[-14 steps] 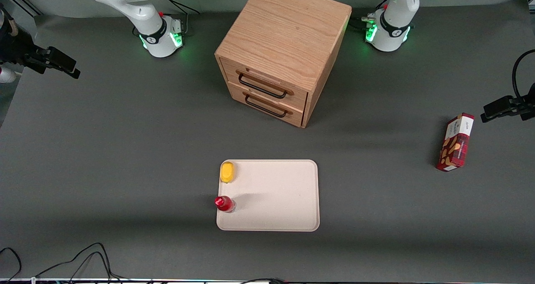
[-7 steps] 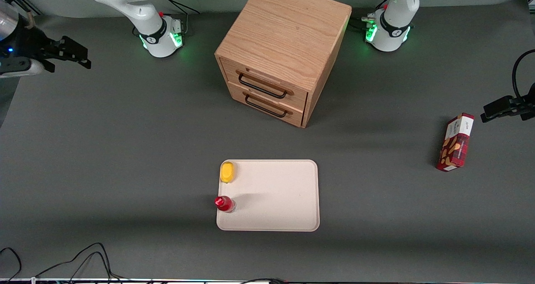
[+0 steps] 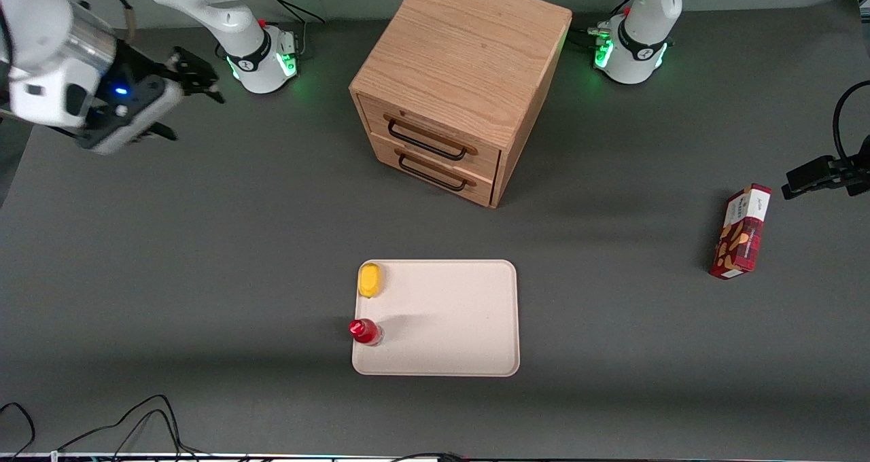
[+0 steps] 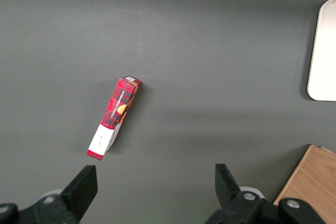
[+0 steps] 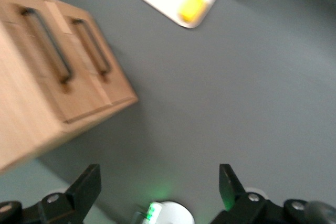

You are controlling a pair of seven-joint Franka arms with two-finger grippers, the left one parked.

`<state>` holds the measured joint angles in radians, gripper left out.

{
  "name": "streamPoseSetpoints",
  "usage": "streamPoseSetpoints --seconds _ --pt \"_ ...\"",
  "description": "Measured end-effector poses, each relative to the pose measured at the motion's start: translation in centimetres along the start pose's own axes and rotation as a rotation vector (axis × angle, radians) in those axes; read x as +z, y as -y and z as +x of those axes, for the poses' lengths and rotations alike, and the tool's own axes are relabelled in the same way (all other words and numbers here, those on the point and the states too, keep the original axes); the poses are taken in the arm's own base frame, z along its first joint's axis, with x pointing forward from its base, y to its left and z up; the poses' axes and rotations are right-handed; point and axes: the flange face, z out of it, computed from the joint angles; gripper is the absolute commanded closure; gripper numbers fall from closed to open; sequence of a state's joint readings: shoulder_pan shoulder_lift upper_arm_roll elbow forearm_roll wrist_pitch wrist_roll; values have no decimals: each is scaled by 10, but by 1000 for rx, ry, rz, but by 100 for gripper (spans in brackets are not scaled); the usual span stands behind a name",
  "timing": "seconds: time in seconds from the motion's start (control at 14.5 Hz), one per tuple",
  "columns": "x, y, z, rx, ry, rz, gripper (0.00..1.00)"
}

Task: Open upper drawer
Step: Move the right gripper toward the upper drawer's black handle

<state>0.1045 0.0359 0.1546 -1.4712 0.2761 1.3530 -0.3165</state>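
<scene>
**Approach phase: upper drawer shut, gripper far from handle**

Gripper (image 3: 194, 85) up in the air at the working arm's end of the table, near the arm's own base, well apart from the cabinet (image 3: 469, 47). Fingers spread wide, nothing between them: both tips visible with a broad gap in the right wrist view (image 5: 157, 192). Probably kept released so the jaws can close over the handle later.

Upper drawer (image 3: 435, 130) flush with the cabinet front, fully shut. Black wire handle (image 3: 427, 140) runs across its face, standing off the wood enough for a finger to hook in. Lower drawer (image 3: 435, 166) directly beneath, same handle, so easy to mix up; target is the topmost one.

Cabinet turned at an angle, front facing the front camera and skewed toward the working arm's end, which suits a pull from that arm.

Tray (image 3: 476, 319) nearer the front camera than the cabinet, in front of the drawers, apart from them. Looks clear of the pull path, though that is a judgement. Red box (image 3: 741, 232) toward the parked arm's end, irrelevant.

Next: bring gripper down in front of the handle, aligned across the bar.
</scene>
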Motion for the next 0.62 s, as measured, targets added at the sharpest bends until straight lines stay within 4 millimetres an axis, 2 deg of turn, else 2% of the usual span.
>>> streamPoseSetpoints --seconds 0.28,0.41,0.62 --pt "67 5 68 -110 22 235 0" --pt "101 27 103 -164 6 264 0" --pt "149 67 138 -234 -9 299 0"
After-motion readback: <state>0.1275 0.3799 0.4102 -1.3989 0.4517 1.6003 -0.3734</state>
